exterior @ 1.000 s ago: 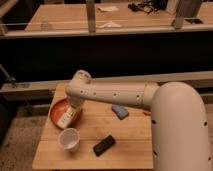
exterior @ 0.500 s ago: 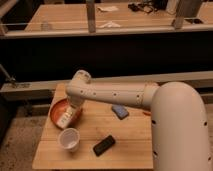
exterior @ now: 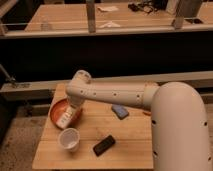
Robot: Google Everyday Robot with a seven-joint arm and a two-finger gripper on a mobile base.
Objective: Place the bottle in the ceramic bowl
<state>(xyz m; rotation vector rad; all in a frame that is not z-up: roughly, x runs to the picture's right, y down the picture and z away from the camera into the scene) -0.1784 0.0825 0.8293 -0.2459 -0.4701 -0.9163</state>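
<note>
The orange-red ceramic bowl point(exterior: 58, 107) sits at the left edge of the wooden table point(exterior: 125, 140). The small white bottle with dark label markings point(exterior: 65, 119) is over the bowl's middle and front, at the end of my arm. My gripper point(exterior: 70, 111) reaches down from the white arm over the bowl, right at the bottle. The bottle overlaps the bowl's rim; I cannot tell whether it rests in the bowl or is held above it.
A white paper cup point(exterior: 69, 139) stands in front of the bowl. A black oblong object point(exterior: 104, 145) lies to the cup's right. A blue-grey object point(exterior: 119, 111) lies mid-table beside my arm. A dark counter and railing run behind the table.
</note>
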